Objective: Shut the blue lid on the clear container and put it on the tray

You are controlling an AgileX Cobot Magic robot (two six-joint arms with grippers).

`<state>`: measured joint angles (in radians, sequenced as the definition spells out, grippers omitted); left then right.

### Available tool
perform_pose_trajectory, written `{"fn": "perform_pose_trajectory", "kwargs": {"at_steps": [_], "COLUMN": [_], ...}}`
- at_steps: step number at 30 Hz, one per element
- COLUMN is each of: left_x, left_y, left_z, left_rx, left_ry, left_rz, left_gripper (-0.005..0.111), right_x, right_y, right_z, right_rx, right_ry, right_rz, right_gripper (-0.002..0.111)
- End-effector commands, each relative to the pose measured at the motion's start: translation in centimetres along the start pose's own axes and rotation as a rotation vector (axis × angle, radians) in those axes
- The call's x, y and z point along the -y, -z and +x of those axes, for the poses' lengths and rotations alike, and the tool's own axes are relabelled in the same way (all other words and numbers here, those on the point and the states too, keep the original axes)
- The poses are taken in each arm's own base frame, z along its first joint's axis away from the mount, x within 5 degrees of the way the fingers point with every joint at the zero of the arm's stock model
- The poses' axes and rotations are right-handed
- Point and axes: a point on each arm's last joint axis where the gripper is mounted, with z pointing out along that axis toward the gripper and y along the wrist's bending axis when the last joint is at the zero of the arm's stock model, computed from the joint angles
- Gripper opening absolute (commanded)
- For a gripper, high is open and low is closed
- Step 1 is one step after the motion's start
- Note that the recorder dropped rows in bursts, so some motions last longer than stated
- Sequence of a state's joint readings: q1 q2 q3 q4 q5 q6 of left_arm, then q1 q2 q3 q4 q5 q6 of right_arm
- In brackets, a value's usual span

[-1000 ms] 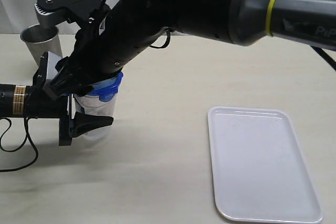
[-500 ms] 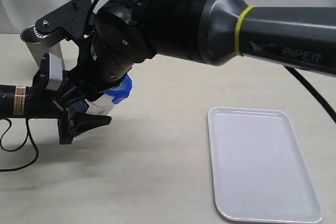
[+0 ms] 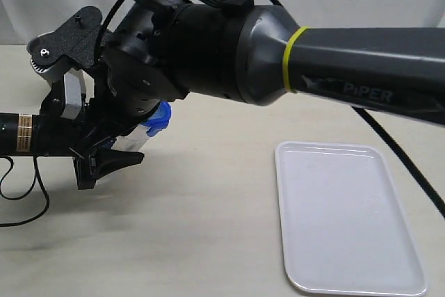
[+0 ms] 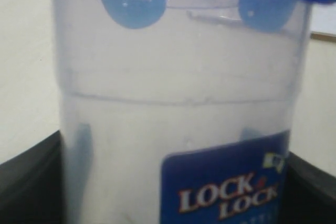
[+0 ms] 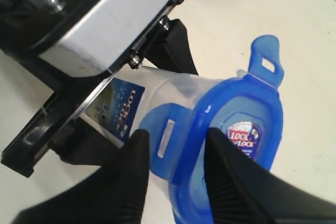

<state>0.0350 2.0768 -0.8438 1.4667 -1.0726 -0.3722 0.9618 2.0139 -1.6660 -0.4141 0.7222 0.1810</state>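
The clear container point(image 4: 173, 77) with its blue label fills the left wrist view. My left gripper point(image 4: 173, 182) is shut on it, one black finger on each side. The blue lid point(image 5: 236, 114) sits on the container's mouth. One flap point(image 5: 266, 59) sticks outward, and another flap point(image 5: 167, 137) hangs down the side. My right gripper point(image 5: 176, 145) has come in from above; its jaws stand apart, with that hanging flap and the lid's rim between them. In the exterior view only a bit of the lid point(image 3: 160, 117) and the container point(image 3: 132, 142) shows under the right arm. The white tray point(image 3: 348, 217) lies at the right.
The right arm's thick dark body point(image 3: 208, 46) reaches across the middle and covers the back left of the table. The left arm point(image 3: 28, 133) comes in from the left edge, with a black cable looping below it. Bare tabletop point(image 3: 208, 213) lies between the container and the tray.
The right arm has swung further left and lower over the container. Its jaws have narrowed around the lid's side flap. The left gripper kept its hold.
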Motion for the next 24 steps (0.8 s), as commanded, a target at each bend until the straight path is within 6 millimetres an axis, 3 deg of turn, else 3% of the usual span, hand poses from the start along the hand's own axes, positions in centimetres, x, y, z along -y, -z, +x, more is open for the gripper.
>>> {"fn": "perform_pose_trajectory", "kwargs": {"at_steps": [1, 5, 9, 13, 19, 22, 24], "left_x": [0.9, 0.9, 0.9, 0.8, 0.9, 1.0, 1.1], "left_y": [-0.1, -0.1, -0.1, -0.1, -0.1, -0.1, -0.1], "left_z": [-1.7, -1.7, -1.7, -1.7, -1.7, -1.6, -1.6], "left_rx": [0.136, 0.136, 0.136, 0.145, 0.15, 0.149, 0.148], "left_ry": [-0.022, -0.022, -0.05, -0.174, -0.43, -0.456, -0.488], "left_rz": [0.076, 0.076, 0.078, 0.056, 0.048, 0.057, 0.067], "left_gripper": [0.0, 0.0, 0.0, 0.0, 0.0, 0.0, 0.0], "right_x": [-1.5, -1.9, -1.5, -0.9, 0.8, 3.0, 4.6], "right_y": [-2.7, -2.9, -1.1, 3.4, 8.9, 9.1, 8.1], "right_z": [1.7, 1.8, 0.9, -0.4, -1.2, -1.2, -0.3], "right_rx": [-0.113, -0.116, -0.061, 0.028, 0.136, 0.153, 0.095], "right_ry": [0.072, 0.102, 0.221, 0.39, 0.699, 0.66, 0.609], "right_rz": [0.02, 0.025, 0.007, -0.068, -0.067, -0.027, -0.06], "right_gripper": [0.03, 0.03, 0.034, 0.05, 0.053, 0.053, 0.053]}}
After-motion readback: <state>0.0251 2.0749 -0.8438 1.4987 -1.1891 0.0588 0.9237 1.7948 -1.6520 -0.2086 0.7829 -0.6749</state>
